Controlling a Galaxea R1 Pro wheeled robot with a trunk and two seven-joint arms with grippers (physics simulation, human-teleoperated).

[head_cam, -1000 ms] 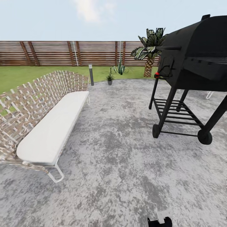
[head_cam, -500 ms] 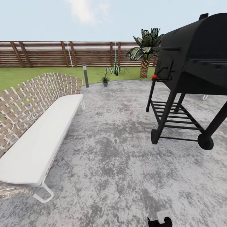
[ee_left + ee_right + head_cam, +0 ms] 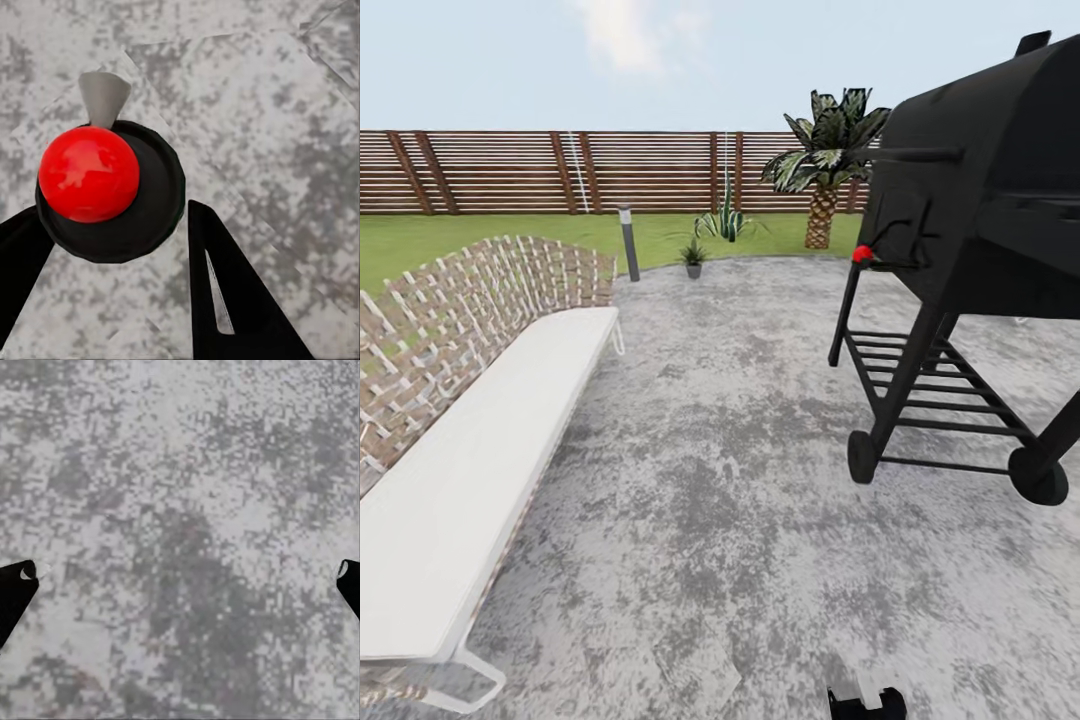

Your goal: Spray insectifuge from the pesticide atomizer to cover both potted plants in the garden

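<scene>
The pesticide atomizer [image 3: 88,174], a black round body with a red ball top and a grey cone nozzle, sits between the two black fingers of my left gripper [image 3: 112,216], which is shut on it above the grey paving. My right gripper [image 3: 184,570] is open, its fingertips far apart over bare paving. In the head view one potted plant [image 3: 693,256], a small green rosette in a tiny grey pot, stands far ahead at the patio's edge. Behind it lie the garden's lawn [image 3: 440,240] and brown slatted fence [image 3: 510,172].
A woven bench with a white cushion [image 3: 470,450] runs along the left. A black wheeled grill [image 3: 980,220] stands at the right. A grey post lamp [image 3: 628,242], a spiky plant [image 3: 726,222] and a palm [image 3: 822,170] stand beyond the grey patio [image 3: 730,480].
The whole head view has shifted, so the camera moved: the bench now reaches further down the left edge, the grill looms larger at the right. The potted plant stays far ahead.
</scene>
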